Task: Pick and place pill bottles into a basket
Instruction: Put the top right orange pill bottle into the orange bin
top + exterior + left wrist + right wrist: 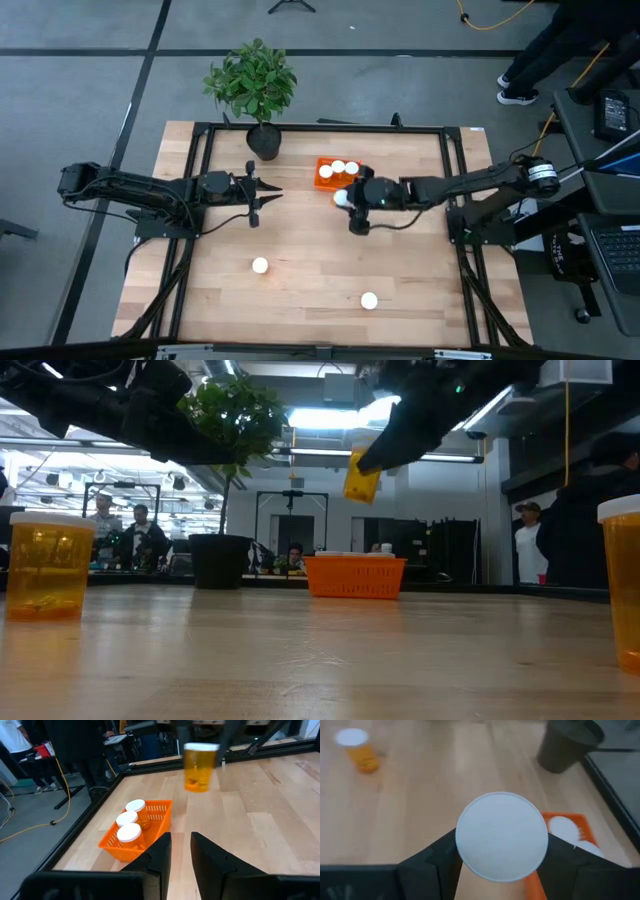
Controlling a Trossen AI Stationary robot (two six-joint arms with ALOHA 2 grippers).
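Observation:
My right gripper [346, 197] is shut on a pill bottle [361, 476] with a white cap and orange body, lifted above the table beside the orange basket [322, 183]. The basket stands on the table near the far edge and holds three white-capped bottles [131, 820]. Two more bottles stand upright on the table: one at the near middle [260, 265] and one at the near right [369, 300]. My left gripper [272, 195] hovers left of the basket, partly open and empty, with its fingers [161, 854] pointing toward the basket. My right gripper pinches the bottle between its two fingers [436, 861], one on each side, just under the white cap [501, 836]. The fingers come from above. The bottle hangs below them, a little tilted with the cap up, and its orange body [199, 770] is clear of the table.
A dark pot with a green plant [262, 138] stands at the far edge, left of the basket. A black frame [205, 150] runs round the table. People stand in the room beyond [528, 545]. Bare wood lies between the two arms.

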